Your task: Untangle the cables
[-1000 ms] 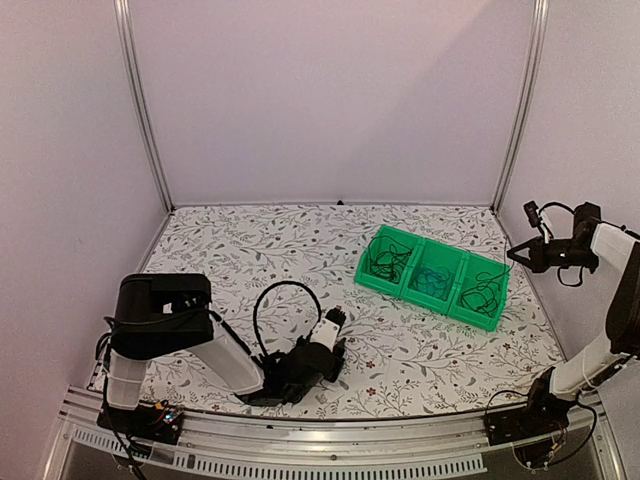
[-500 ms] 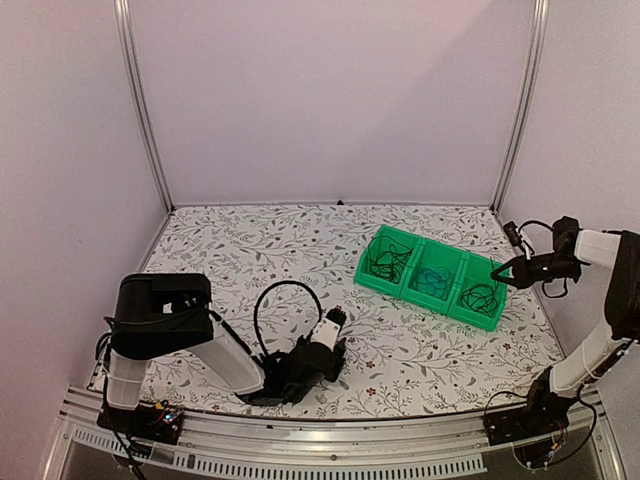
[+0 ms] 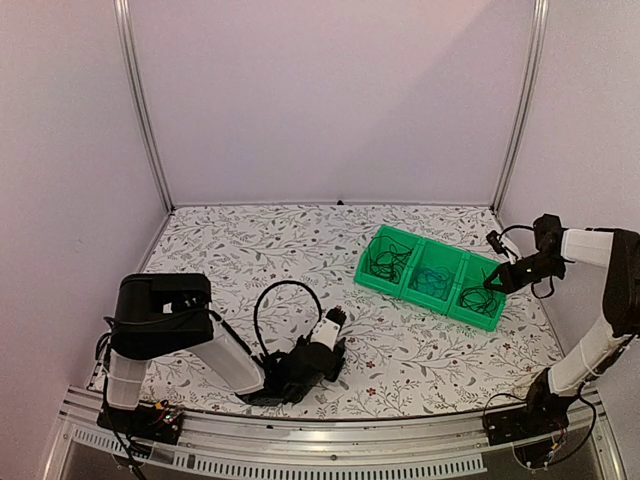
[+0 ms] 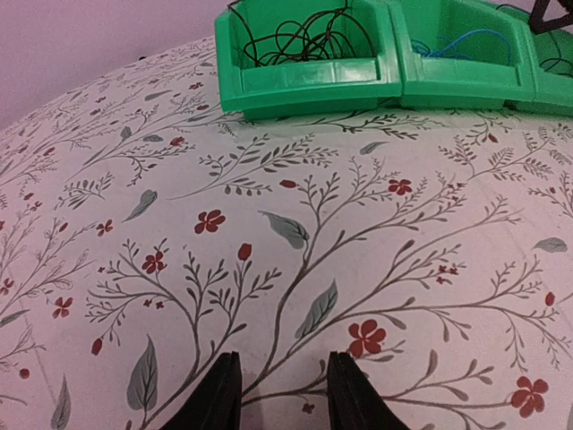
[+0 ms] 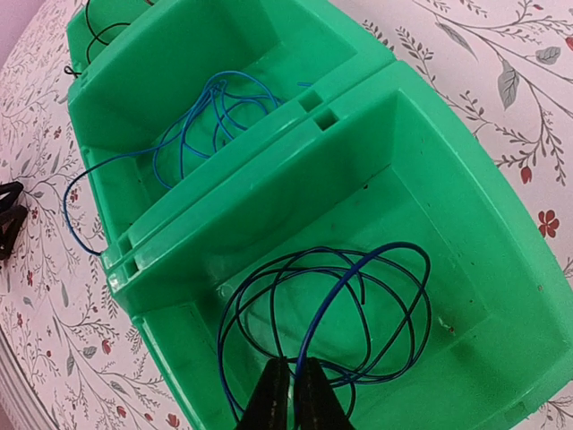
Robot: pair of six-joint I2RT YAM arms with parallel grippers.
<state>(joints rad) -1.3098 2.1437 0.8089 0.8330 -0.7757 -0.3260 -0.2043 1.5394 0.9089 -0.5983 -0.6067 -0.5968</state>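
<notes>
A green three-compartment bin [image 3: 452, 300] sits at the right of the table. A tangle of thin black cables [image 3: 385, 262] fills its left compartment, and the same tangle [image 4: 300, 36] shows in the left wrist view. A light blue cable [image 5: 206, 116] lies in the middle compartment. A dark blue cable coil [image 5: 328, 301] lies in the right compartment. My right gripper [image 5: 291, 390] hangs over that compartment, opening around one strand of the coil. My left gripper [image 4: 282, 394] is open just above the cloth, far from the bin, with nothing between its fingers.
A floral cloth [image 3: 260, 250] covers the table. The left arm's thick black hose [image 3: 270, 300] arches above its wrist. Metal frame posts [image 3: 520, 110] and pale walls close in the back and sides. The right arm [image 3: 590, 245] reaches in from the right edge.
My right gripper has come down and leftward from beside the bin to over its right compartment. The left arm has not moved.
</notes>
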